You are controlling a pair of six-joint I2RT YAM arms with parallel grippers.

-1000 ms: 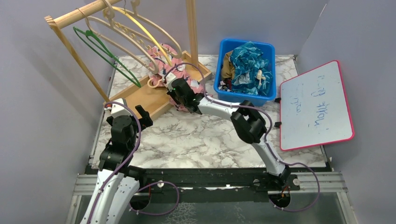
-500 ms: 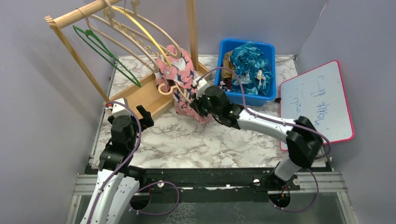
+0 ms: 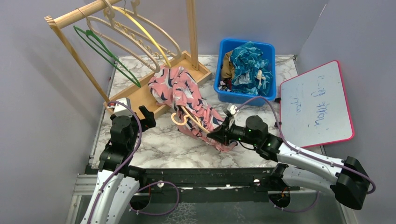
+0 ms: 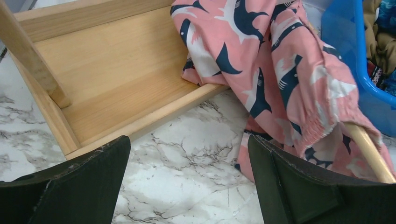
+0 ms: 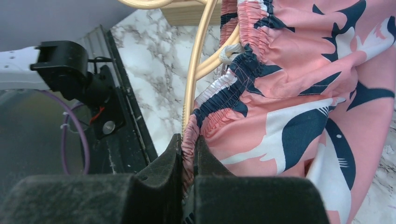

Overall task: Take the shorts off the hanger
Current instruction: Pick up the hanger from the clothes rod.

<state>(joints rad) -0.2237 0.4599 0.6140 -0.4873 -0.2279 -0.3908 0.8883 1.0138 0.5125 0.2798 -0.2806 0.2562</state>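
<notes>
Your right claw (image 3: 218, 135) is pressed together on the shorts (image 3: 180, 91), pinching a fold of the elastic waistband. In the right wrist view the gathered pink edge is squeezed flat between the two dark fingers (image 5: 159, 172).

The shorts are pink with navy and white shark shapes. They stretch in a long band from the front right rim of the wooden tray (image 3: 140, 95), across the middle of the bench (image 3: 187, 149), down to that claw close to the bench's near edge.

The pale wooden hanger (image 3: 184, 116) is tangled in them. Its hook pokes out on the left side of the fabric, over the marble, and its arms run into the waistband toward your claw. From the right wrist you see those arms pass just beside the pinched fold, touching the elastic.

Your left claw (image 3: 135, 113) is spread wide and holds nothing. It sits near the bench's left edge, just in front of the tray's near corner, apart from the shorts.

A blue bin (image 3: 219, 86) at the far edge holds more clothes, with a teal patterned piece (image 3: 247, 63) on top. A whiteboard (image 3: 315, 105) lies at the right edge. At the far left corner, a green hanger (image 3: 105, 51) and several pale ones (image 3: 135, 35) hang on the rack's rail (image 3: 81, 14).
</notes>
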